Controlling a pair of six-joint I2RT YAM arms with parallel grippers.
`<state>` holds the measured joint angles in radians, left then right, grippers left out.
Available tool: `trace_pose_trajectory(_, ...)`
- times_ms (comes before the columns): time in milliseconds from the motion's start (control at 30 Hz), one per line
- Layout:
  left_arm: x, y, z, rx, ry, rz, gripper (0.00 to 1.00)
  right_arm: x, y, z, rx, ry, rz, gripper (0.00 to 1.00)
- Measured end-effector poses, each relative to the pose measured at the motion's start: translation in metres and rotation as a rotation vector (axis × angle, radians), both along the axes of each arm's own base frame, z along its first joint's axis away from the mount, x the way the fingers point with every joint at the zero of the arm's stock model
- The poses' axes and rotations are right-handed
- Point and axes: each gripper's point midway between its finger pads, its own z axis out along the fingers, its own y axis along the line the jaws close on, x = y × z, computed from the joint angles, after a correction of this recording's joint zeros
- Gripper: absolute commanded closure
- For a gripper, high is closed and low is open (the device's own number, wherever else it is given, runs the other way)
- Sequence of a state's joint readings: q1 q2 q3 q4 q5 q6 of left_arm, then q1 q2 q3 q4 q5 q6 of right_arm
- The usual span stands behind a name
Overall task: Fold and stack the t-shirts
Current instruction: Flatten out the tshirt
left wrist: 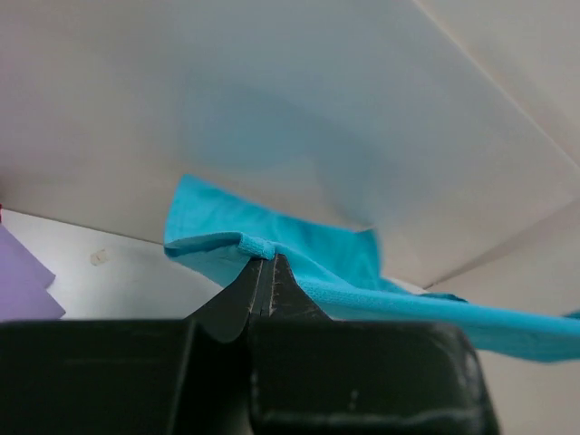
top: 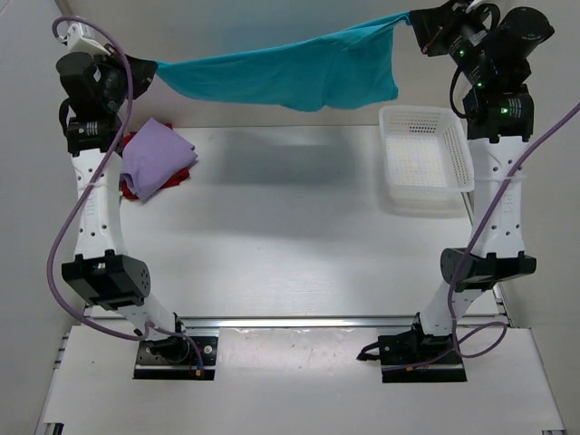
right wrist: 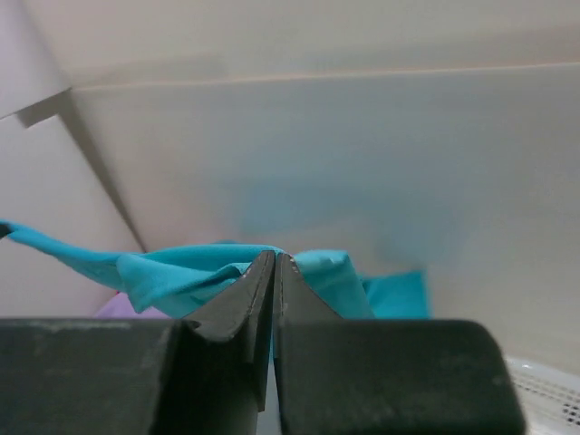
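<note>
Teal shirt [top: 290, 77] hangs unfolded at twelve o'clock, left pincer [left wrist: 269, 263] and right pincer [right wrist: 275, 256] clenched on it; purple shirt [top: 156, 161] tops red shirt [top: 130, 140] at nine o'clock.

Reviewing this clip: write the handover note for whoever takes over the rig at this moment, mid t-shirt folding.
Grip: the left pincer is shut on one end of the teal t-shirt, and the right pincer is shut on the other end.
Where: the teal t-shirt hangs stretched in the air over the table. The lavender t-shirt lies folded on the red t-shirt, far left. The white mesh basket is far right.
Done: two shirts are stacked.
Left: lay the teal one down, fold it and add it to the stack.
</note>
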<state>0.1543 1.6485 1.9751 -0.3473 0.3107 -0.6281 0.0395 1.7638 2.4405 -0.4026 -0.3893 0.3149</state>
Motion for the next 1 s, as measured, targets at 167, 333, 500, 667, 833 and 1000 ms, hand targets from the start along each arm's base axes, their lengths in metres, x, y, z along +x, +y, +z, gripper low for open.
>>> trace_pose_trajectory(167, -0.004, 0.006, -0.039, -0.003, 0.064, 0.017, 1.00, -0.005, 0.026, -0.044, -0.036, 0.091, 0.037, 1.00)
trace_pose_trajectory(333, -0.026, 0.008, -0.155, 0.000, 0.261, 0.054, 1.00, -0.006, 0.023, -0.222, -0.080, 0.448, 0.017, 1.00)
trace_pose_trajectory(500, -0.086, 0.004, -0.279, -0.003, 0.464, 0.085, 1.00, -0.074, 0.015, -0.392, -0.080, 0.796, 0.012, 1.00)
trace_pose_trajectory(667, -0.139, -0.001, -0.380, -0.061, 0.672, 0.090, 1.00, -0.159, 0.022, -0.467, -0.057, 0.942, 0.039, 1.00)
trace_pose_trajectory(833, -0.186, -0.012, -0.420, -0.124, 0.755, 0.063, 1.00, -0.237, 0.022, -0.509, 0.027, 1.012, 0.064, 1.00)
trace_pose_trajectory(1000, -0.214, -0.005, -0.417, -0.140, 0.729, 0.063, 1.00, -0.282, 0.040, -0.501, 0.118, 1.000, 0.129, 1.00)
